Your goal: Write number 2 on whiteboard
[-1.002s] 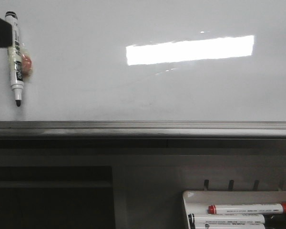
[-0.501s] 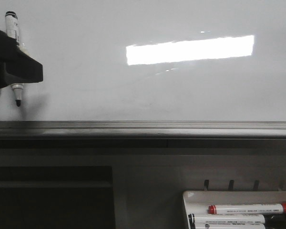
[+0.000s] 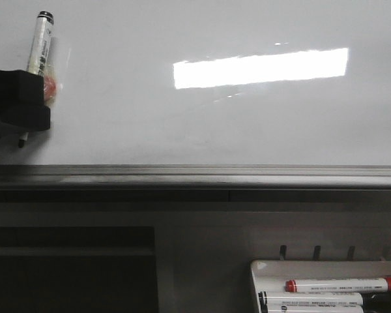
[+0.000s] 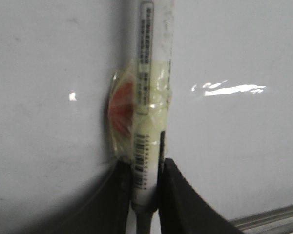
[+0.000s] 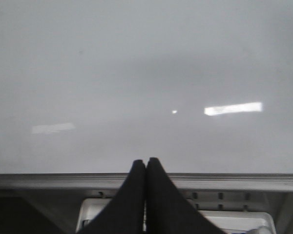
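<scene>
**Trainee:** Reading near to far, what is shown?

**Operator:** Nearest, in the front view, the white tray holding spare markers, one red-capped. Behind it runs the grey bottom rail, then the whiteboard with its bright light reflection. No stroke of the number 2 is visible on the board; the writing is not yet begun.

**Trainee:** And the arms?

**Operator:** My left gripper is clamped on the black marker, just below a band of yellowish tape with something red under it. The marker sits at the board's far left edge, tip down near the rail. My right gripper is idle, its fingers pressed together on nothing.

**Trainee:** Is the tip touching?

**Operator:** I cannot be sure; it is small and partly hidden. For a clean figure I would carry the tip up and rightward to open board, press lightly, and start with the curved top.
</scene>
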Controlling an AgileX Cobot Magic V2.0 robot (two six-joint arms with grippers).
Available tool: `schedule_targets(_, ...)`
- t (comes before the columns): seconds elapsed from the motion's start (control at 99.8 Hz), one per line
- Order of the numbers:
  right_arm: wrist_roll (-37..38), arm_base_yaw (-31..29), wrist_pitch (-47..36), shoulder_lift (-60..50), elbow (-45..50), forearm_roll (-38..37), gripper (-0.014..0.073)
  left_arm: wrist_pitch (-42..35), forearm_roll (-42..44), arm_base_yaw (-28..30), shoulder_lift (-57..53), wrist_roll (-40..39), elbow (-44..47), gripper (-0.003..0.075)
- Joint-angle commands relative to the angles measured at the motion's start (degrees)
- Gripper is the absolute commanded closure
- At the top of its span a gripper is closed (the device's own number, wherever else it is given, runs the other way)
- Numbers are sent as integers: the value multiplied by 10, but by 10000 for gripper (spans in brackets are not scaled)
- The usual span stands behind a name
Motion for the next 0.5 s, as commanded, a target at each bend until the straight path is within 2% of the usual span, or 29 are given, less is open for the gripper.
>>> schedule_targets(0.0,-5,47,-57,14,-20,12,664,-22,54,-7,-21,-5,-15,741)
schedule_targets(0.15,-76,179,-64,48,-20,11,664,2,195,-47,-73,-5,-15,741)
schedule_targets(0.331,-124,342,-77,99,-28,11,659,15,366,-127,-137,-5,-15,741)
schedule_targets(0.401,-128,401,-96,121,-32,11,599,38,459,-154,-152,-5,-15,741)
schedule_targets(0.491,-143,471,-121,153,-40,11,426,80,514,-180,-165,-5,-15,741)
